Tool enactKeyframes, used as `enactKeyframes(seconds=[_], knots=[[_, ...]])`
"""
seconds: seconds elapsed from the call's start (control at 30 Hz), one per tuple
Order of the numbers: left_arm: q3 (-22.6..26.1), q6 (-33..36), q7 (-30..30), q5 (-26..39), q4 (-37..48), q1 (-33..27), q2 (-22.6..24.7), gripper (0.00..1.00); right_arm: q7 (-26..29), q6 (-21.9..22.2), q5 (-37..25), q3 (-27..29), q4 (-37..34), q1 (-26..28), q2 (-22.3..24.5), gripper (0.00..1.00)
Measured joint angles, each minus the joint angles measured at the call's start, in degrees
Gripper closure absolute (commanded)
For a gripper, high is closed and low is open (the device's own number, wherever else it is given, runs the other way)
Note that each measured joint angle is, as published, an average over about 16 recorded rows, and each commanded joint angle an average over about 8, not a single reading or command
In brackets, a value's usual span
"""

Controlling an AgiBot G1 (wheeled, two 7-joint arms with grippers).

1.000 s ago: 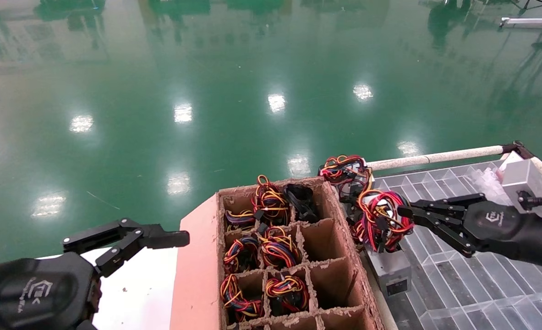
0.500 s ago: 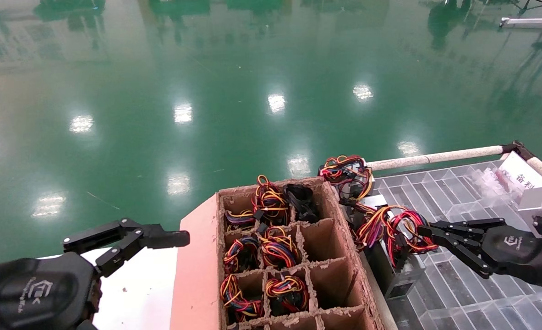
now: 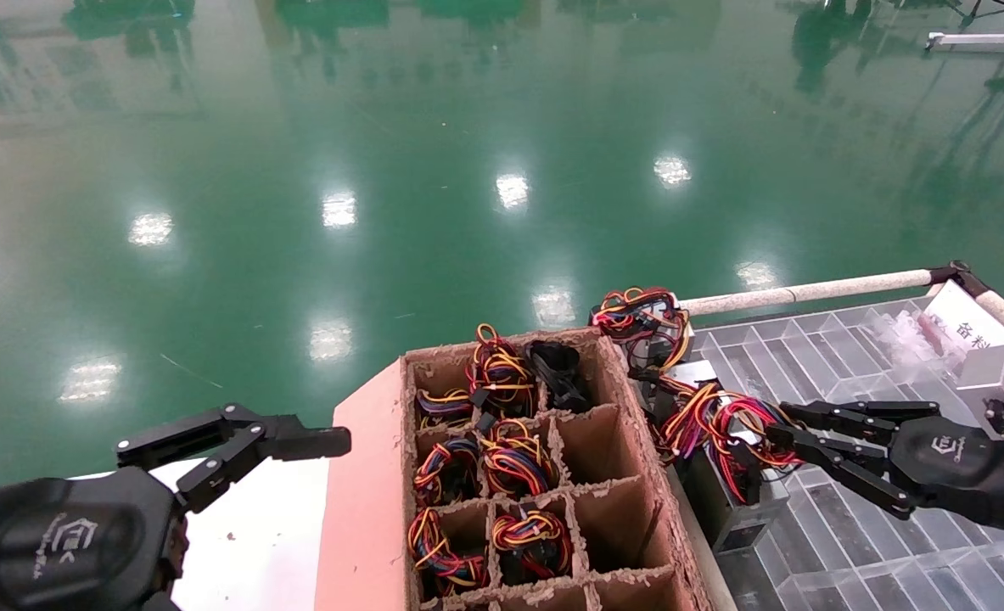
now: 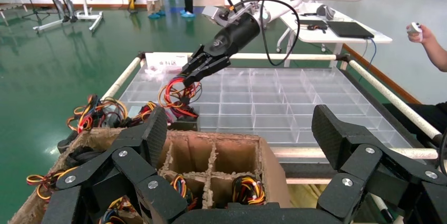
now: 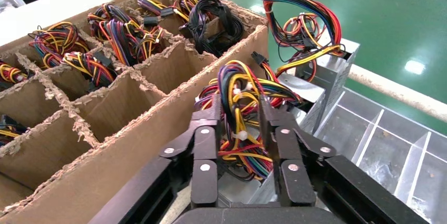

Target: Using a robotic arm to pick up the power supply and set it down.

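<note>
The power supply [image 3: 735, 513], a narrow grey metal box with a dark socket end, rests on the clear tray [image 3: 849, 535] against the cardboard box's right wall. Its red and orange wire bundle [image 3: 714, 420] loops up from its top. My right gripper [image 3: 777, 422] reaches in from the right, open, its fingers [image 5: 208, 129] straddling the bundle [image 5: 240, 108] with a little slack. The left wrist view shows that gripper [image 4: 184, 79] low over the unit [image 4: 182, 124]. My left gripper [image 3: 298, 450] hovers wide open at the lower left, holding nothing [image 4: 242, 129].
A brown cardboard box [image 3: 629, 441] with paper dividers holds several other wired units. Another power supply [image 3: 646, 318] stands at the tray's far corner. A white padded rail [image 3: 807, 293] runs along the tray's far edge, with a label card [image 3: 977, 327] beside it.
The right gripper carried the power supply down and right from above the tray and set it on the tray. Its fingers have since spread apart. The left arm has not moved.
</note>
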Motion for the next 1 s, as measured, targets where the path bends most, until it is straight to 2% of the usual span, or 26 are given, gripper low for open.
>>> enactKeyframes(seconds=[0.5, 1.0], knots=[[0.0, 0.0, 0.0, 0.0, 0.1, 0.0, 0.0, 0.00, 7.2, -1.4, 7.9, 2.5, 5.9, -2.2, 1.5, 0.00], [0.0, 0.0, 0.0, -0.1, 0.1, 0.0, 0.0, 0.00, 12.3, -0.2, 12.1, 4.1, 19.4, -7.2, 2.0, 0.00]])
